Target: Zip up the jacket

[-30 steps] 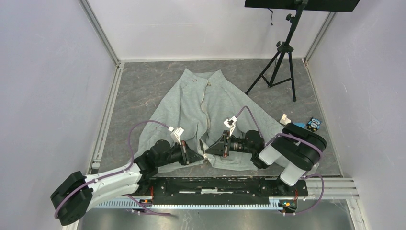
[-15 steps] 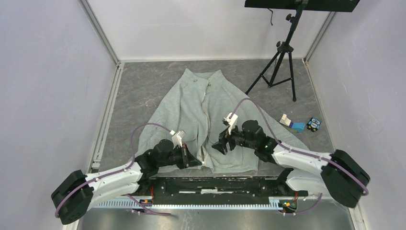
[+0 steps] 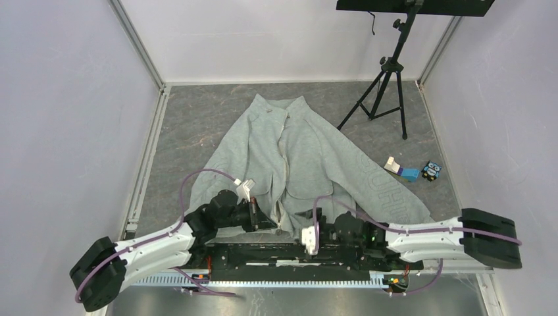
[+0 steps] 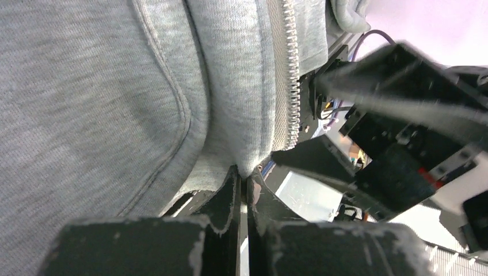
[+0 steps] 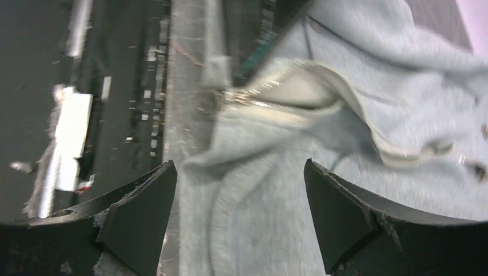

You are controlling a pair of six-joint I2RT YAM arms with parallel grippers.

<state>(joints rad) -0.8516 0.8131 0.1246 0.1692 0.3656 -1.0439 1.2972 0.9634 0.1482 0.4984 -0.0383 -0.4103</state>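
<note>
since a second ago the right arm has swung off the middle of the jacket point(image 3: 289, 158) down to the table's near edge, and the right gripper point(image 5: 239, 167) has let go: its jaws now stand wide apart with nothing between them. the jacket, light grey, covers the middle of the table point(image 3: 197, 125), lying flat with its front up. its long axis runs from far to near, with the collar toward the far edge and the hem at the near edge by the arm bases. one sleeve with raised lettering point(image 3: 388, 187) stretches toward the near right corner. the two front pockets lie flat; what they hold cannot be told. a black tripod point(image 3: 385, 79) stands at the far right corner. the left gripper point(image 4: 241, 184) lies low at the near edge, its jaws together and clamped on the hem just left of the zipper point(image 3: 281, 151). the top view shows the zipper as a pale line down the centre. the left wrist view shows its teeth point(image 4: 292, 86) plainly, while the right wrist view, blurred, shows the two zipper sides spread apart at the hem. near the right edge sit a small blue box point(image 3: 409, 174) and an owl-printed cube point(image 3: 431, 170).
</note>
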